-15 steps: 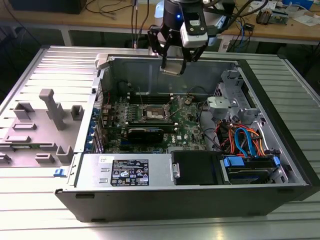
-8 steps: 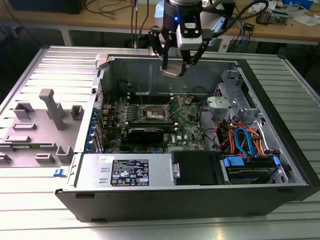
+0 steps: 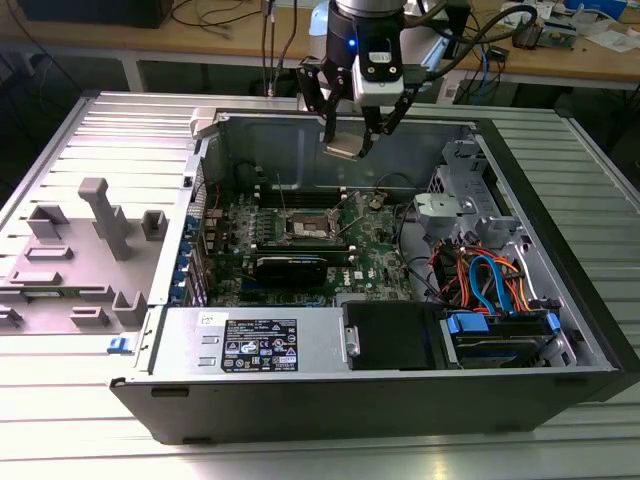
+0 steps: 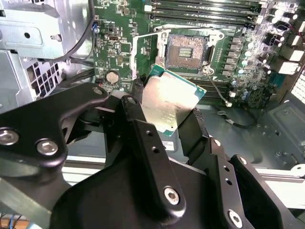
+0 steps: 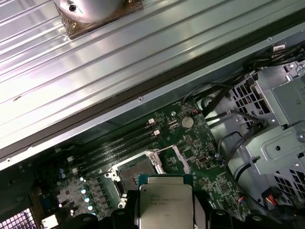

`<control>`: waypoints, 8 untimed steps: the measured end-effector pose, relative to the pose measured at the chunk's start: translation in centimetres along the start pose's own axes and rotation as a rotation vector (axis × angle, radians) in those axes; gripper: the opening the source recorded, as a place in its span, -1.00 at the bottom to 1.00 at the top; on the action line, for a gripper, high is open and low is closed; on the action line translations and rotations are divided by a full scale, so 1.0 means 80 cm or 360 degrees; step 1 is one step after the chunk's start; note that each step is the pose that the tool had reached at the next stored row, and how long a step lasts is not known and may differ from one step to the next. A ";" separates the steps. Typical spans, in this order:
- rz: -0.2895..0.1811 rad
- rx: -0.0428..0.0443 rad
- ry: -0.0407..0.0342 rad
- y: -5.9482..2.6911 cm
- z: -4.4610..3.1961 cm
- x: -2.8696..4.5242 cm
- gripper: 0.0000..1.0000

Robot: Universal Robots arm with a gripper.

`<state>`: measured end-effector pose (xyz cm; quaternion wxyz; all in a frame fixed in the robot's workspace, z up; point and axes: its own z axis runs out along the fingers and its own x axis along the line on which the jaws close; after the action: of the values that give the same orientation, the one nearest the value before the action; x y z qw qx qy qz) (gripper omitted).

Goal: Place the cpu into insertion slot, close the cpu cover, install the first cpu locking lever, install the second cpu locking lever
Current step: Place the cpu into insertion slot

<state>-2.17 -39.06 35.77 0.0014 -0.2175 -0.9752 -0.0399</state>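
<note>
One arm reaches down over an open computer case (image 3: 400, 395) lying on its side on the slatted metal worktop (image 3: 60, 425). Its end effector (image 3: 345, 148) is about half open on the cpu (image 3: 341, 152), one black finger (image 4: 138, 119) on each of two opposite edges of the chip. In the second wrist view the cpu (image 4: 167, 102) sits tilted between the fingers, its dull grey top catching the light and a thin green border showing around it.

The chip hangs in the air over the green board, near the case's far wall, well clear of the insertion slot (image 3: 303, 228). In the exterior view the slot lies below and a little to the left of the chip. The slot (image 4: 186, 47) is uncovered, its dark centre bare inside the silvery rim. The cpu cover (image 4: 136, 52) lies folded away beside it, with green board visible through its window.

Long black memory slots (image 4: 205, 7) run just beside the socket. A black graphics card (image 3: 290, 268) lies on the near side of it. Blue and orange cables (image 3: 490, 280) bunch toward the exterior view's right. A grey moulded fixture (image 3: 95, 215) rests on the worktop on the exterior view's left, outside the case.
</note>
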 end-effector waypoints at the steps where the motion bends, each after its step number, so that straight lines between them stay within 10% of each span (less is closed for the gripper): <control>1: 0.0012 0.0000 0.0000 0.000 0.0004 0.0000 0.08; 8: 0.0103 0.0000 -0.0004 0.000 0.0030 -0.0002 0.08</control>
<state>-2.16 -39.06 35.54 0.0016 -0.2489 -0.9677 -0.0396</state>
